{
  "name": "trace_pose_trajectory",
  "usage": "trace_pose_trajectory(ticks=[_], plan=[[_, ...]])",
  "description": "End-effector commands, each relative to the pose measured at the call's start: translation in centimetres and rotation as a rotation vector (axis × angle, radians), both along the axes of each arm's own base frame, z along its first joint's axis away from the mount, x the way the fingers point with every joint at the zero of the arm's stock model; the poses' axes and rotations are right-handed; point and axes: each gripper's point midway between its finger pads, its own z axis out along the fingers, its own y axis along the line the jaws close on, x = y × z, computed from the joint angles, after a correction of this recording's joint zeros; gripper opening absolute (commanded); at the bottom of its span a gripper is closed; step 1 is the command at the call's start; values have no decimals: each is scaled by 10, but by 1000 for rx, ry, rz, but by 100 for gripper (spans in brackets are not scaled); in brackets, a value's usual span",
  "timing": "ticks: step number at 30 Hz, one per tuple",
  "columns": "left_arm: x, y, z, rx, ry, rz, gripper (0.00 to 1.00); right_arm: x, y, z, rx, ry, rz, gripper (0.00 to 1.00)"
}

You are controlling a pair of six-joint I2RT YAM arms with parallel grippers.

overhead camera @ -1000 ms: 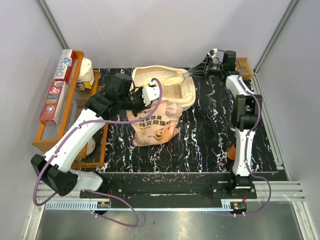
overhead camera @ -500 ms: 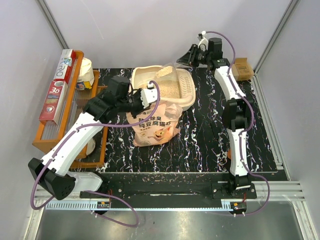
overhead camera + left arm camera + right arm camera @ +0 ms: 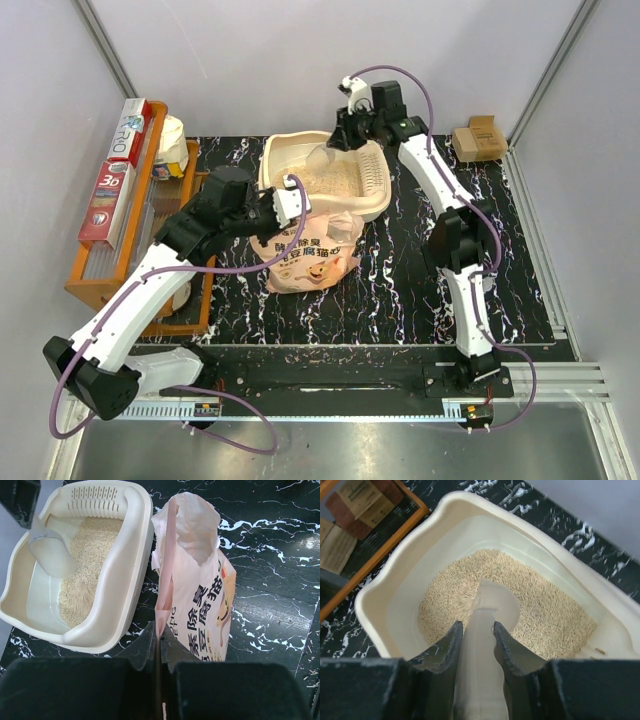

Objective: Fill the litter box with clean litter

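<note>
The cream litter box stands at the back middle of the table, its grille end to the right. Pale tan litter covers part of its floor. My right gripper is shut on the handle of a translucent scoop, whose bowl hangs over the litter inside the box. My left gripper is shut on the top edge of the pink-and-white litter bag, which stands open just in front of the box. The scoop and the litter also show in the left wrist view.
An orange wooden tray with long foil boxes lies along the left side. A small cardboard box sits at the back right corner. The bag stands at mid-table.
My right arm has swung left from the back right corner, moving the scoop further left over the litter box. My left gripper has kept its hold on the bag and shifted slightly.
</note>
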Motion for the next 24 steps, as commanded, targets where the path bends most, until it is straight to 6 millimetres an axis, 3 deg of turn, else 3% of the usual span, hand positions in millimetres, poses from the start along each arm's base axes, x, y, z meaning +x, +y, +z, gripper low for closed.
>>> trace_pose_trajectory(ticks=[1, 2, 4, 6, 7, 9, 10, 11, 15, 19, 24], plan=[[-3, -4, 24, -82, -57, -14, 0, -13, -18, 120, -142, -403, -47, 0], [-3, -4, 23, -85, -57, -13, 0, -15, -25, 131, -153, -419, -80, 0], [-2, -5, 24, -97, -57, -7, 0, -16, -41, 135, -205, -412, -149, 0], [-2, -5, 23, -103, -51, 2, 0, -30, -51, 147, -226, -408, -154, 0], [-1, -6, 23, -111, -50, 7, 0, -43, -55, 141, -246, -363, -119, 0], [2, -7, 25, -124, -52, 21, 0, -66, -62, 154, -247, -358, -85, 0], [3, -7, 25, -131, -43, 31, 0, -79, -68, 146, -262, -312, -50, 0], [3, -7, 26, -136, -40, 37, 0, -96, -72, 159, -235, -308, -22, 0], [6, -8, 26, -153, -29, 54, 0, -152, -78, 175, -93, -145, 95, 0], [5, -9, 24, -158, -12, 58, 0, -213, -83, 169, -83, -22, 256, 0], [3, -11, 27, -162, -14, 51, 0, -255, -84, 159, -73, 35, 399, 0]])
